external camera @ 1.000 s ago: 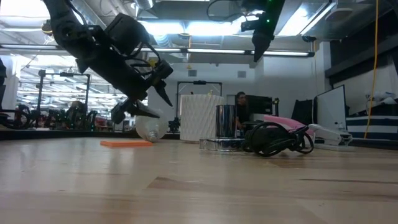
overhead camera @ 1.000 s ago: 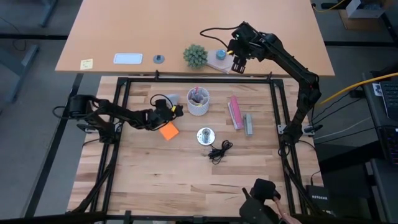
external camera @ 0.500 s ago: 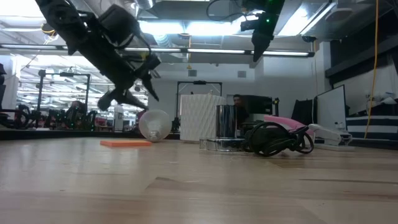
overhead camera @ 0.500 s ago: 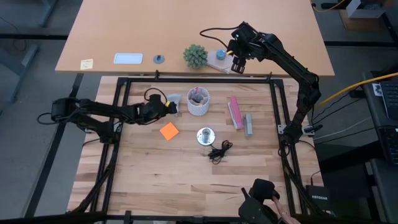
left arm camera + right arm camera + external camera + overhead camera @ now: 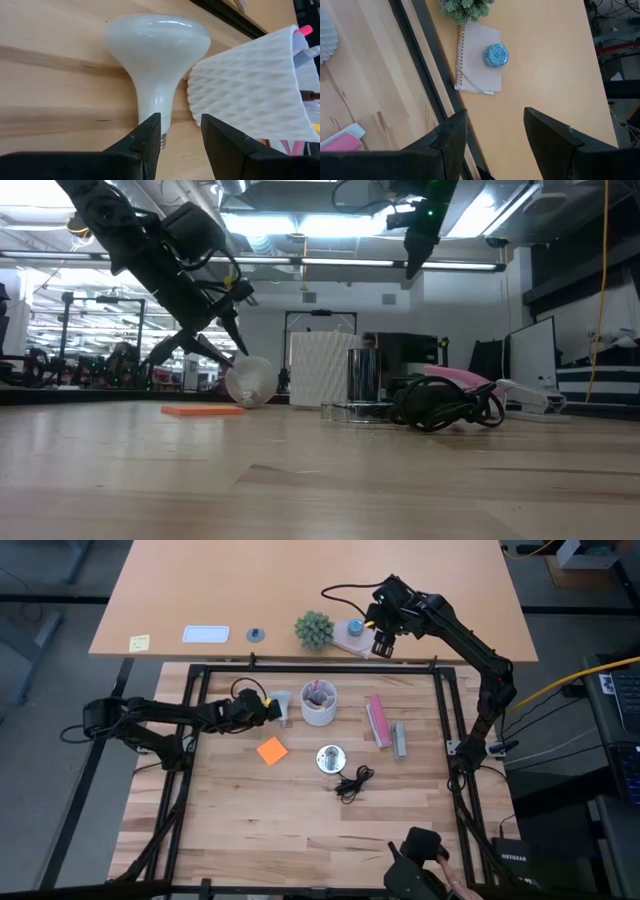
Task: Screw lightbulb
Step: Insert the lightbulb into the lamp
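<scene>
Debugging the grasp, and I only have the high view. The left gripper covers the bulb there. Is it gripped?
Observer: No. The left wrist view shows the left gripper open, with the narrow base of the lightbulb just at the gap between the fingers.
Operator: Is the bulb upright?
Observer: No. The low view shows it lying on its side on the table.
Operator: Is the right arm in the way?
Observer: No. The low view shows the right gripper hanging high above the table, well away from the bulb.
</scene>
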`<state>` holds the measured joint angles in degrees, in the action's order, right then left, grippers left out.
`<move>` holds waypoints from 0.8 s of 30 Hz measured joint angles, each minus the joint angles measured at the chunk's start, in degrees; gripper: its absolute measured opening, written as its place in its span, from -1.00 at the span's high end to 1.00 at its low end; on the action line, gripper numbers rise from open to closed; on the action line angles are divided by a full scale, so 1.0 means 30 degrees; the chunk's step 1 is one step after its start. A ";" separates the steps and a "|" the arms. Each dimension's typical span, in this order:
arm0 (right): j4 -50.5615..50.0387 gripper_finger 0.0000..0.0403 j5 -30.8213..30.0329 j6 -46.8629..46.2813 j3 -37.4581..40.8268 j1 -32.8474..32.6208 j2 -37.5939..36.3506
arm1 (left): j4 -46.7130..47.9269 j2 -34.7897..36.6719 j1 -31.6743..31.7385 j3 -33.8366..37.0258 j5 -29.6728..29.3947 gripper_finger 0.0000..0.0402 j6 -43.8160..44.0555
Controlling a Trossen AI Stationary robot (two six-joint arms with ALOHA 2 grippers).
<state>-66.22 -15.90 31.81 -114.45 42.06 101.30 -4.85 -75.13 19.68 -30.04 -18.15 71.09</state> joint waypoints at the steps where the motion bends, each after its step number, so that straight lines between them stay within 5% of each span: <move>1: 0.0023 0.01 0.0023 0.0000 0.0000 0.0000 0.0000 | -0.0004 0.0007 0.0000 0.0000 -0.0001 0.35 -0.0014; 10: 0.0053 0.01 0.0030 0.0000 0.0004 -0.0007 0.0000 | -0.1390 -0.2498 -0.0073 -0.0174 0.0616 0.35 0.0469; 24: 0.0046 0.01 0.0044 -0.0041 0.0000 -0.0015 0.0000 | -0.0535 -0.6637 0.0592 -0.3720 0.0715 0.35 -0.1523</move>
<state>-66.08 -15.77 31.69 -114.45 42.02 101.30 -6.46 -95.04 21.46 -41.20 -16.01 66.52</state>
